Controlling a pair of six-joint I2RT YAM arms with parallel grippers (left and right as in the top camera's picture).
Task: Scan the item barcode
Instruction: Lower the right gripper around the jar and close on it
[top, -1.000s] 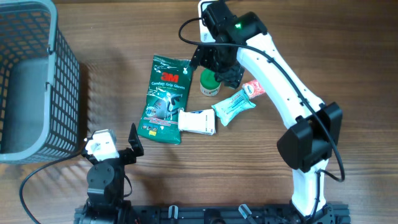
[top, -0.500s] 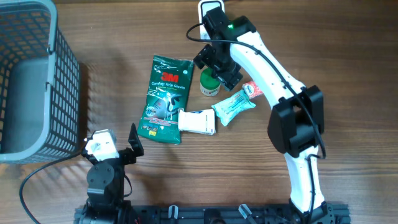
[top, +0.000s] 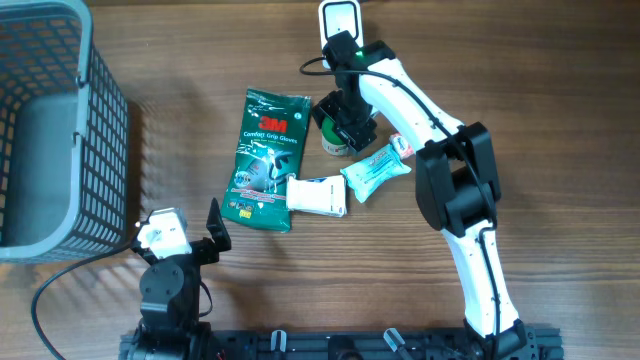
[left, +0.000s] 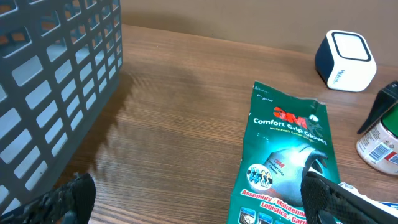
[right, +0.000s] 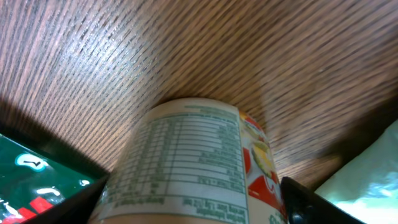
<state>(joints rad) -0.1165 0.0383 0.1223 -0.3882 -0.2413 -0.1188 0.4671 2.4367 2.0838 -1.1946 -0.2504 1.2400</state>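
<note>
- Small round jar (right: 193, 155), green lid, white printed label: stood upright on the brown wooden table (top: 560, 80), just right of the green 3M glove packet (top: 265, 160) and near the white, dark-sided barcode scanner (top: 338, 18).
- Right gripper (right: 193, 196): fingers placed either side of the jar; whether it is pinched cannot be told.
- Left gripper (left: 196, 186): fingers spread wide, nothing held, located by the grey plastic basket (top: 100, 120).

From overhead the right gripper (top: 342, 122) covers most of the jar (top: 333, 144); whether its fingers (right: 308, 202) touch the jar cannot be told. The right wrist view leaves the label print (right: 180, 155) too blurred to read and cuts off the jar's lid. The basket (top: 108, 150) runs off the overhead's left edge; the glove pack (left: 283, 155) is cut off at its lower end in the left wrist view.
</note>
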